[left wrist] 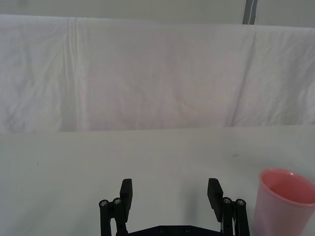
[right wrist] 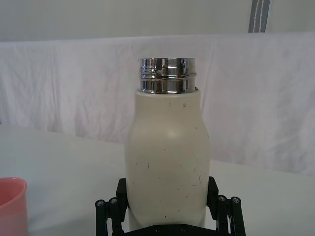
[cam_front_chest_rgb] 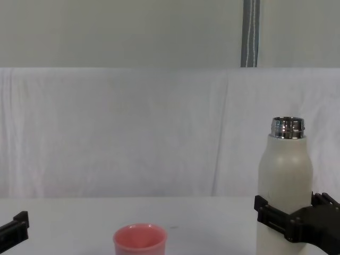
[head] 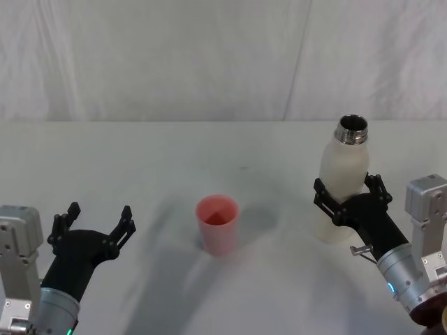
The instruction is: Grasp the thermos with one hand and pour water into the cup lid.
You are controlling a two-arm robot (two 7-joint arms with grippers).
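Right of centre in the head view: thermos (head: 343,178) upright on the white surface (head: 174,160), steel neck uncapped, right gripper (head: 348,195) around its lower body with a finger (right wrist: 121,193) against either side. At frame centre, well apart from the thermos: pink cup lid (head: 217,223), upright, mouth up. Lower left: left gripper (head: 96,225) low over the surface, fingers (left wrist: 126,194) spread wide, holding nothing.

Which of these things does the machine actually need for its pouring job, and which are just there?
Needed for the job:
- thermos, uncapped, standing upright
- right tool, its fingers either side of the thermos
- pink cup lid, standing apart from the thermos

Just there:
- left tool, open, holding nothing
- white table
- white cloth backdrop
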